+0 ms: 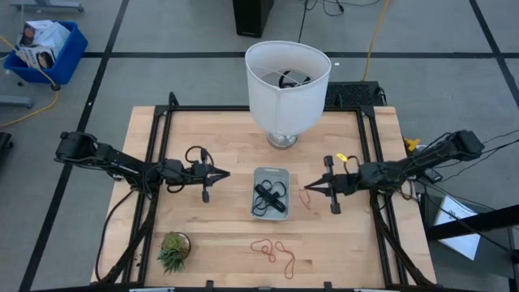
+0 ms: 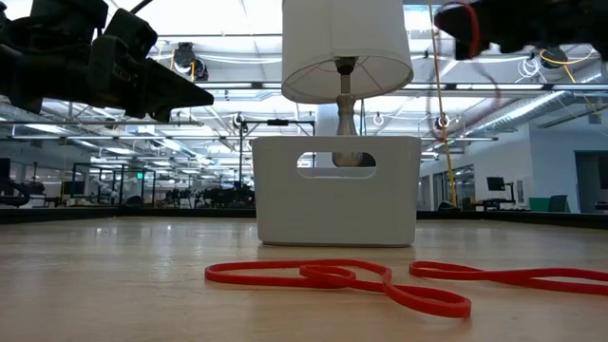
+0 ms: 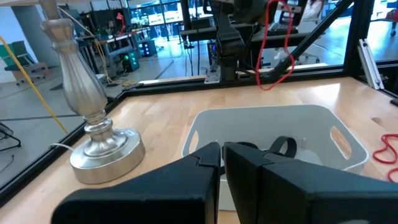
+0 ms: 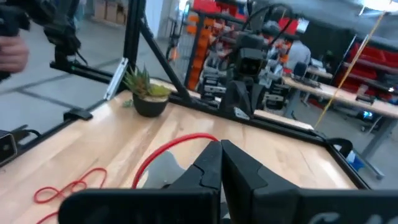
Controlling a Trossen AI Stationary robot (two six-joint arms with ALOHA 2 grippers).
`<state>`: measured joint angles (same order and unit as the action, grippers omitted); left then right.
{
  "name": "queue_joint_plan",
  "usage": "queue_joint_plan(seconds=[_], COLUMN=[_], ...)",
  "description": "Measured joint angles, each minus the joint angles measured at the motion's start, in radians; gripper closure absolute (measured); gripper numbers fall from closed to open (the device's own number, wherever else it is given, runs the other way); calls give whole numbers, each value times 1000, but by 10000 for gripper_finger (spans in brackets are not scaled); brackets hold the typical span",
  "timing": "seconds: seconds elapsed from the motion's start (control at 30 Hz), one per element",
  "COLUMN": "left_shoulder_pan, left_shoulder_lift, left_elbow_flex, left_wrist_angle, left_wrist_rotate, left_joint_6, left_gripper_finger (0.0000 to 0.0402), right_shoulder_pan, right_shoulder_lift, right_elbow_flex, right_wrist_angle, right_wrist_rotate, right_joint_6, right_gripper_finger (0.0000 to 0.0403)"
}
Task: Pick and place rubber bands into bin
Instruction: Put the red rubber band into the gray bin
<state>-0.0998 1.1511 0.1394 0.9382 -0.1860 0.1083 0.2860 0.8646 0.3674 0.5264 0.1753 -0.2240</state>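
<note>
Black bands (image 1: 270, 199) lie in the bin (image 1: 271, 173); the right hand (image 1: 304, 191) grips a red band (image 1: 306, 195) beside it; the left hand (image 1: 225, 173) is closed, empty; red bands (image 1: 273, 251) remain on the table (image 1: 219, 235).

The bin (image 1: 271, 173) is pale grey-blue, and the rubber bands (image 1: 268, 197) lying in it are black. Near the bin, on the pale wood-grain table (image 1: 219, 243), lie red-orange rubber bands (image 1: 274, 252), and one more red band (image 1: 306, 195) hangs from the dark right gripper (image 1: 304, 189). Beyond the bin stands a white lampshade (image 1: 287, 86) on a silver base (image 3: 102, 146).
</note>
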Motion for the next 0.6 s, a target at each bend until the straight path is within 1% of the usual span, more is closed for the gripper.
queue_joint_plan(seconds=[0.17,0.3,0.37,0.47,0.6], left_shoulder_pan=[0,0,0,0,0], left_shoulder_lift=[0,0,0,0,0], left_elbow_flex=[0,0,0,0,0], left_wrist_angle=[0,0,0,0,-4], left_wrist_rotate=[0,0,0,0,0], left_joint_6=[1,1,1,0,0], left_gripper_finger=[371,371,371,371,371], right_shoulder_pan=[-63,-119,-146,-187,-232], right_shoulder_lift=[150,260,310,381,473], right_elbow_flex=[169,263,283,290,290], right_wrist_angle=[-94,-119,-120,-120,-138], right_wrist_rotate=[-43,-141,-174,-190,-258], right_joint_6=[3,5,10,29,66], right_gripper_finger=[403,403,403,403,403])
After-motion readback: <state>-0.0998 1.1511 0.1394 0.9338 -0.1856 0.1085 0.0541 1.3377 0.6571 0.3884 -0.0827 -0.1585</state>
